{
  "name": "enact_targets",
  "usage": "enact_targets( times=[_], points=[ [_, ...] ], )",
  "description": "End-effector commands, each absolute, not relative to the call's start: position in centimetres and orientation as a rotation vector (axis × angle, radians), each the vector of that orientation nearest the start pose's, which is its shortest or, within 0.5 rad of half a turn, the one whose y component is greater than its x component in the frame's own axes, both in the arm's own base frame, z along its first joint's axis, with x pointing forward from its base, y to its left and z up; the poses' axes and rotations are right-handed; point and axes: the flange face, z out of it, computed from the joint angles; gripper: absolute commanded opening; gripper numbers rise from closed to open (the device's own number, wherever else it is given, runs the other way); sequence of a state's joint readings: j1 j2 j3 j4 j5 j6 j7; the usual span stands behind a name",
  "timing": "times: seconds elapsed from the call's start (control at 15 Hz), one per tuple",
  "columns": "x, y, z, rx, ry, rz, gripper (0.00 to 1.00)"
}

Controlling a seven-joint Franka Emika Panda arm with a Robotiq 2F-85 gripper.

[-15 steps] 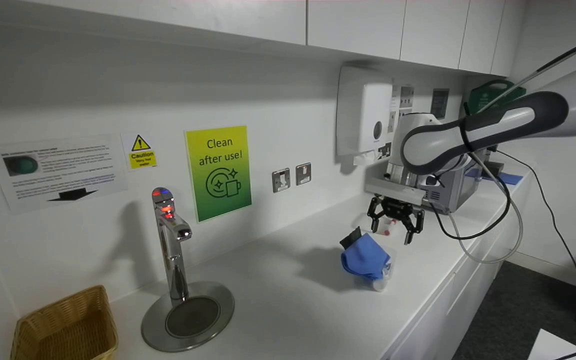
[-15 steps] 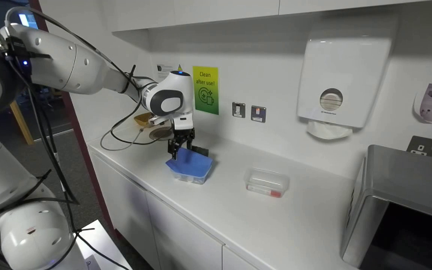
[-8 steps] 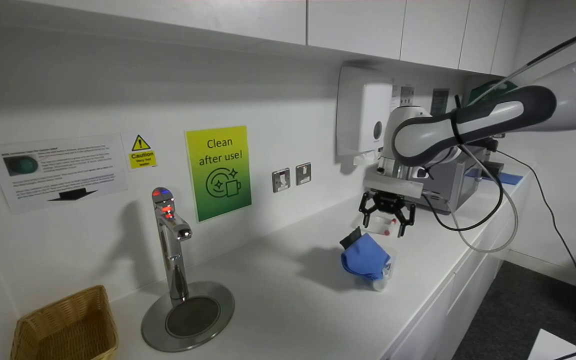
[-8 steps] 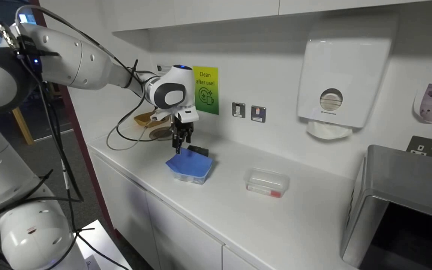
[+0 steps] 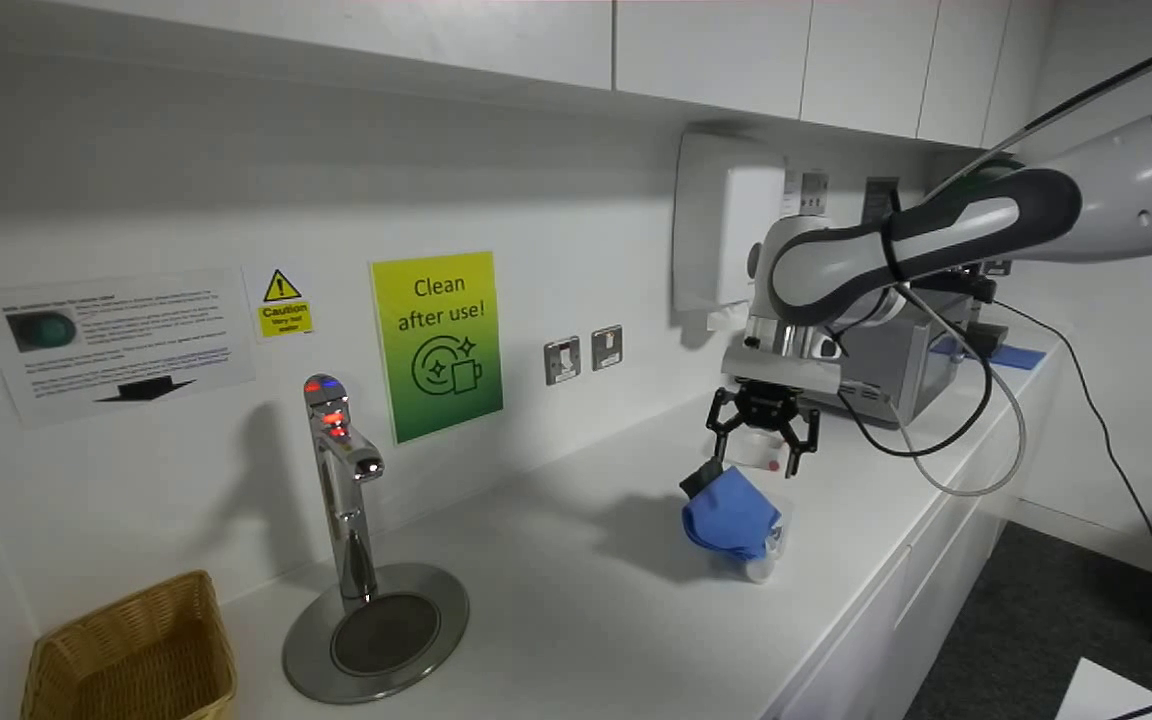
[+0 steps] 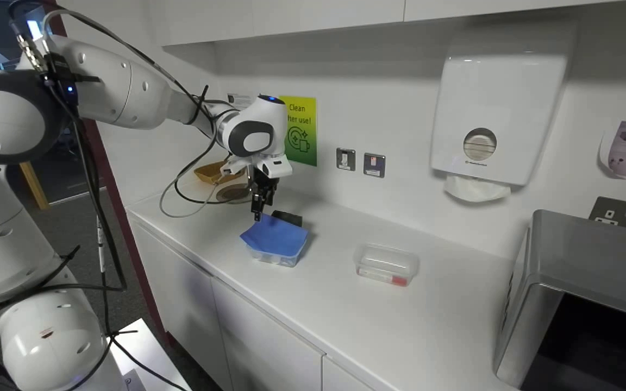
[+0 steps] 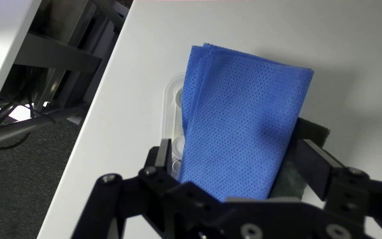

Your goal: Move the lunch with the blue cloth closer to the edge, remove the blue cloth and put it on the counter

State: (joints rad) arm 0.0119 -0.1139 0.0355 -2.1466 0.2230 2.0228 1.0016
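The blue cloth (image 7: 240, 116) lies folded over a low clear container (image 7: 170, 122), the lunch, on the white counter (image 5: 586, 620). Both exterior views show the cloth (image 5: 731, 515) (image 6: 274, 236) and the container (image 6: 276, 259). Small round pale items show at the container's uncovered side. A dark green pad (image 7: 288, 176) sticks out beside the cloth on the wall side. My gripper (image 7: 235, 146) is open and empty over the cloth's near part, one finger on each side of it in the wrist view. Both exterior views show the gripper (image 5: 756, 462) (image 6: 258, 216) just above the bundle; contact cannot be told.
The counter's front edge (image 7: 93, 116) runs along the container's open side. A second clear container (image 6: 386, 263) with a red item stands farther along. A grey appliance (image 6: 579, 271), a tap (image 5: 346, 500), a wicker basket (image 5: 136, 650) and a towel dispenser (image 6: 503, 103) are around.
My open gripper has shifted a little towards the wall and turned slightly, its fingers now lined up in an exterior view. The cloth and container have not moved.
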Motion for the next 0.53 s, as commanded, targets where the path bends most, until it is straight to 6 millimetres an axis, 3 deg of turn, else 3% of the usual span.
enact_targets(
  times=[0.0,0.47],
  points=[
    [51.3,3.7,45.3,-2.57,1.494,0.16,1.0],
    [52.2,4.8,44.9,-2.629,1.47,0.17,1.0]
  ],
)
